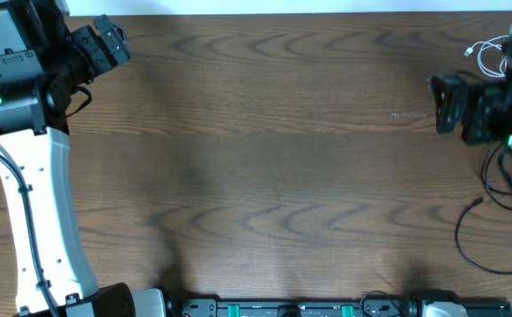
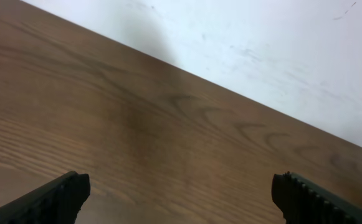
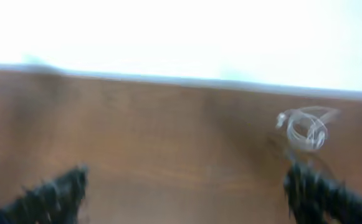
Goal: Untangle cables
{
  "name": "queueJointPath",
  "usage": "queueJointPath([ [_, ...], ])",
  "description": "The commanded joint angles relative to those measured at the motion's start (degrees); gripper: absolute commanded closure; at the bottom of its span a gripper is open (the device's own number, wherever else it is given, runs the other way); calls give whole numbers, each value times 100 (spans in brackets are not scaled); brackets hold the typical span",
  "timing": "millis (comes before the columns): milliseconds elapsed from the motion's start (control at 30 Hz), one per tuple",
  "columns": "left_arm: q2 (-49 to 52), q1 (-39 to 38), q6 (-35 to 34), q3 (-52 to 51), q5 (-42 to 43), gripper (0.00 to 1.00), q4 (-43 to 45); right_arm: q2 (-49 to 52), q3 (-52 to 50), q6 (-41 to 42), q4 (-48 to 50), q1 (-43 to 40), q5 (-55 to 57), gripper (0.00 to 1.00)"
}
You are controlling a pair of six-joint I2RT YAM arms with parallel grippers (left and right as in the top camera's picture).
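A short white cable (image 1: 485, 57) lies coiled at the far right of the table, just behind my right arm; it also shows in the right wrist view (image 3: 302, 127), blurred, beyond the right finger. A long thin black cable (image 1: 463, 236) curves over the table's right front, its plug end toward the middle. More black cable loops (image 1: 502, 180) lie under the right arm. My right gripper (image 1: 438, 106) (image 3: 184, 186) is open and empty above bare wood. My left gripper (image 1: 115, 44) (image 2: 181, 196) is open and empty at the far left corner, away from all cables.
The wooden table (image 1: 264, 158) ends at a white wall (image 2: 280, 50) along the far edge. The white left arm (image 1: 35, 202) runs down the left side. A black rail with green parts (image 1: 291, 308) lies along the front edge.
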Motion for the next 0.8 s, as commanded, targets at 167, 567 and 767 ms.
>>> queueJointPath([
  [167, 4, -9, 79, 44, 46, 2, -7, -2245, -3386, -37, 2507, -264, 306, 1],
  [567, 4, -9, 79, 44, 46, 2, -7, -4710, -7104, -33, 5880, -264, 304, 1],
  [767, 4, -9, 79, 44, 46, 2, -7, -5624, -8336, -28, 6579, -221, 304, 1],
])
